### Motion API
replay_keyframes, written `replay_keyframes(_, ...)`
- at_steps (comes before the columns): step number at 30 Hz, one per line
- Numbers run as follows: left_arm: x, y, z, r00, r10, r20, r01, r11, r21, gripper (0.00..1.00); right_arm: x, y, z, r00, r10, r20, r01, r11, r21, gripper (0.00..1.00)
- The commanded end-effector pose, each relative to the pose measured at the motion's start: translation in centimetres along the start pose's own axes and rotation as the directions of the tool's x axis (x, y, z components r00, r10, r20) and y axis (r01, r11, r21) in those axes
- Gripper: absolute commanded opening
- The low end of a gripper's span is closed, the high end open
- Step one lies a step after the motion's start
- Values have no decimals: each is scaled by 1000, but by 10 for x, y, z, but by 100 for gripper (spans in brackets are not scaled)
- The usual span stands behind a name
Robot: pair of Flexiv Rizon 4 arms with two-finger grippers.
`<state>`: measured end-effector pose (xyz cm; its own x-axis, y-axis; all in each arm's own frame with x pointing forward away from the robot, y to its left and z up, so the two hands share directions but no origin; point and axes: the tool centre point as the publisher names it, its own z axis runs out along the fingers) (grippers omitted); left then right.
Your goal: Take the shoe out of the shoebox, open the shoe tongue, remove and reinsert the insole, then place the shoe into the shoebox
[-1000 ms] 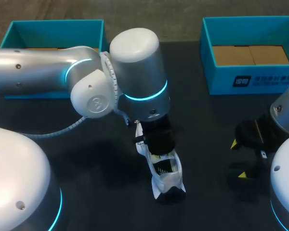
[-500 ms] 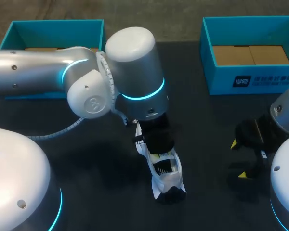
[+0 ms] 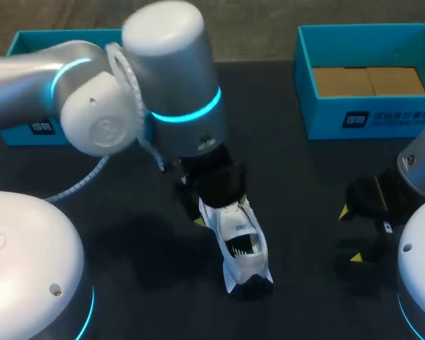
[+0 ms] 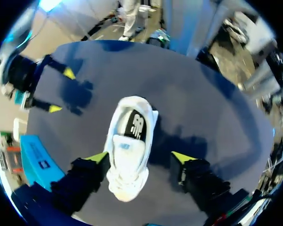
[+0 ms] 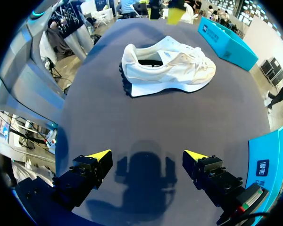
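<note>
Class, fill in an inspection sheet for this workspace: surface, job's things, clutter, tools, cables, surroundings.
Surface: dark table, shadowed.
Job's things: white shoe upright on its sole, outside both boxes; right teal box holds no shoe; left teal box mostly hidden by the left arm.
Clutter: nothing seen.
Tools: left tool open, straddling the shoe's laced part, one finger beside it, the other apart; right tool open over bare table, apart from the shoe.
Cables: grey hose along the left arm.
Surroundings: nothing seen reaching over the table.
</note>
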<state>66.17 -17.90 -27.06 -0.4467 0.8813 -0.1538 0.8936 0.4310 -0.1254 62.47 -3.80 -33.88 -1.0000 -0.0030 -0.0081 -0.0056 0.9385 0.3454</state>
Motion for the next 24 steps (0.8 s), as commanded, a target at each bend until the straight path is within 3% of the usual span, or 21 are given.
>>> replay_keyframes(1, 10, -1, -20, 1000, 3, 9, -3, 1000, -19, 100, 2, 1, 1, 1000, 1, 4, -1, 1000, 6, 100)
replay_keyframes(12, 10, -1, -20, 1000, 3, 9, -3, 1000, -19, 100, 2, 1, 1, 1000, 1, 4, -1, 1000, 6, 100)
replay_keyframes(13, 10, -5, -19, 998, -55, -15, 55, 998, 29, 100, 2, 1, 1, 1000, 1, 4, -1, 1000, 6, 100)
replay_keyframes(16, 15, -15, -18, 975, -224, -8, 224, 974, 26, 100, 2, 1, 1, 1000, 1, 4, -1, 1000, 6, 100)
replay_keyframes(17, 18, -19, -17, 957, -290, 16, 290, 957, -11, 100, 2, 1, 1, 1000, 1, 4, -1, 1000, 6, 100)
replay_keyframes(19, 22, -23, -19, 929, -371, 5, 371, 929, 9, 100, 2, 1, 1, 1000, 1, 4, -1, 1000, 6, 100)
replay_keyframes(21, 23, -27, -19, 885, -465, 33, 466, 883, -49, 100, 2, 1, 1, 1000, 1, 4, -1, 1000, 6, 100)
replay_keyframes(23, 24, -31, -17, 841, -541, -20, 541, 841, -13, 100, 2, 1, 1, 1000, 1, 4, -1, 1000, 6, 100)
replay_keyframes(24, 24, -32, -17, 827, -562, -9, 562, 827, -38, 100, 2, 1, 1, 1000, 1, 4, -1, 1000, 6, 100)
